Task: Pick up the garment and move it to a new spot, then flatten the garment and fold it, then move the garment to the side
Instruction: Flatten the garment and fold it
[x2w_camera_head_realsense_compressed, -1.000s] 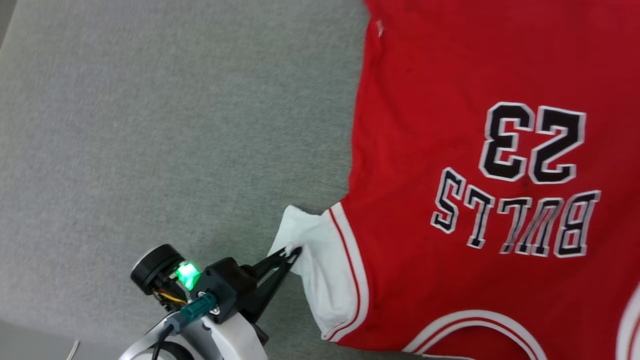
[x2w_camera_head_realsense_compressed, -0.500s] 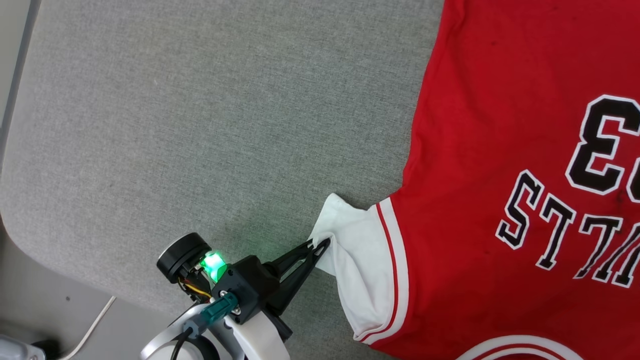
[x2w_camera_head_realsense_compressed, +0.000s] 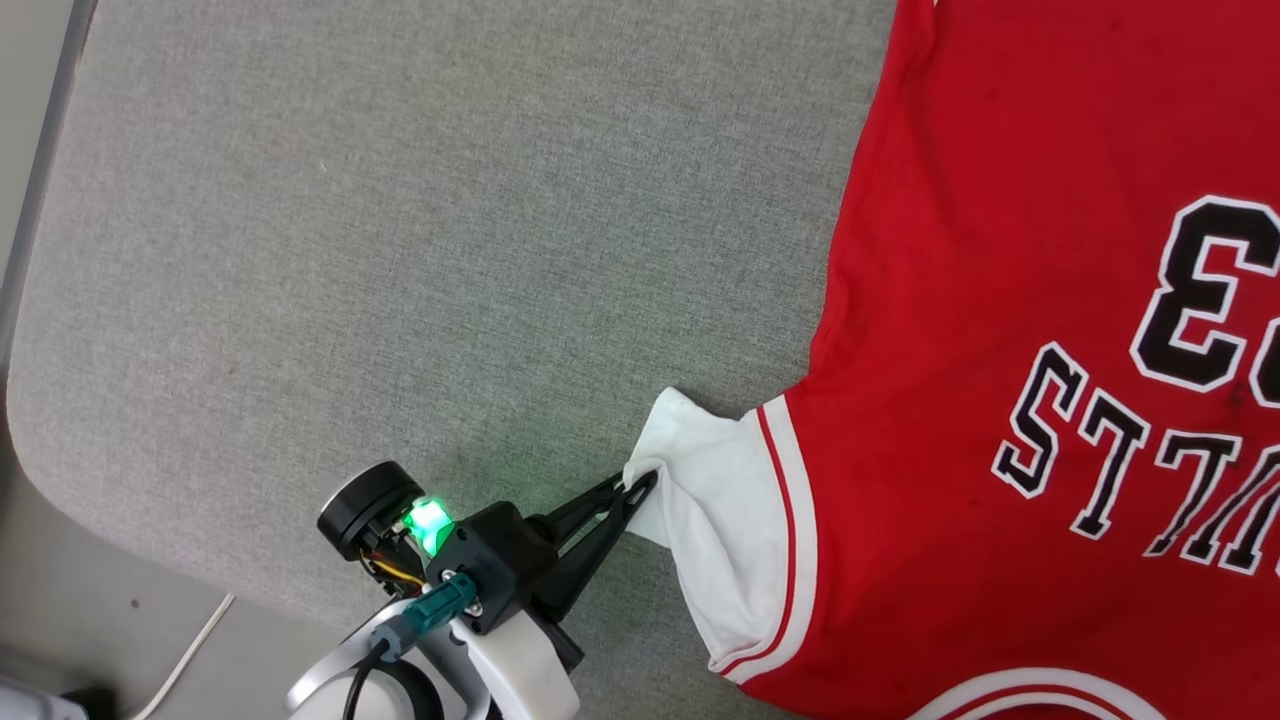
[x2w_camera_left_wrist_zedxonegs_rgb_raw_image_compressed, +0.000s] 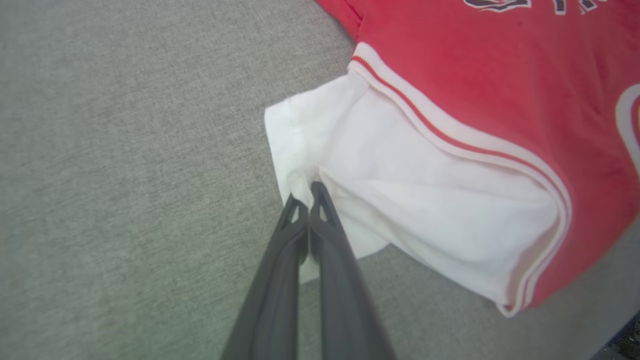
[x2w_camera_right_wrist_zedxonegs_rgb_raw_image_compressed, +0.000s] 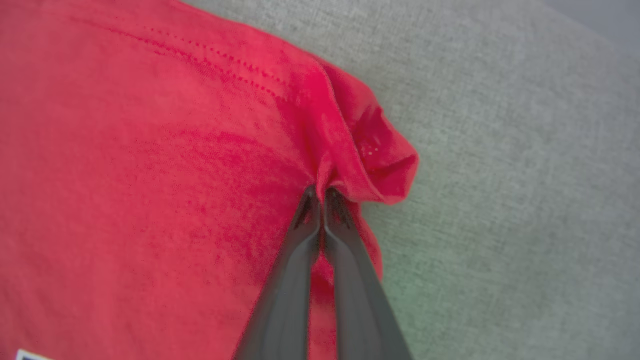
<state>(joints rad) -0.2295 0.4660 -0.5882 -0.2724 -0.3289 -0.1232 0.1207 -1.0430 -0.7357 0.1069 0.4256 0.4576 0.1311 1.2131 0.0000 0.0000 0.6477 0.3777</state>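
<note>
Two pincers, both clenched on cloth. The left gripper (x2w_camera_head_realsense_compressed: 640, 482) has its tips pressed together on the outer edge of the white sleeve (x2w_camera_head_realsense_compressed: 725, 530) of the red jersey T-shirt (x2w_camera_head_realsense_compressed: 1000, 200). The white fabric puckers into a small fold right at the tips. In the left wrist view the fingers (x2w_camera_left_wrist_zedxonegs_rgb_raw_image_compressed: 327, 240) meet with cloth nipped between them. Past the tips the sleeve spreads out to its red-and-white striped trim (x2w_camera_left_wrist_zedxonegs_rgb_raw_image_compressed: 450, 135), then to the red body.

The right gripper (x2w_camera_right_wrist_zedxonegs_rgb_raw_image_compressed: 320, 192) has its jaws closed tight on a bunched red fold at the shirt's edge. A stitched hem line (x2w_camera_right_wrist_zedxonegs_rgb_raw_image_compressed: 225, 60) runs off beyond the tips, and bare grey surface lies beside the fingers.

The lettering (x2w_camera_head_realsense_compressed: 1110, 470) is well across the shirt from the left gripper: black blocks outlined in white, upside down to the head camera. It reads "ULLS", the word cut by the frame edge. Beyond it is a big "3" (x2w_camera_head_realsense_compressed: 1200, 300) with a sliver of a second digit.

The shirt lies flat on the grey fabric-covered table (x2w_camera_head_realsense_compressed: 400, 250). Behind the left gripper's tips, on its wrist, are a lit green light (x2w_camera_head_realsense_compressed: 428, 520) and a teal plug (x2w_camera_head_realsense_compressed: 432, 610). Further back, off the table's rounded corner, a pale cable (x2w_camera_head_realsense_compressed: 185, 650) lies on the floor.
</note>
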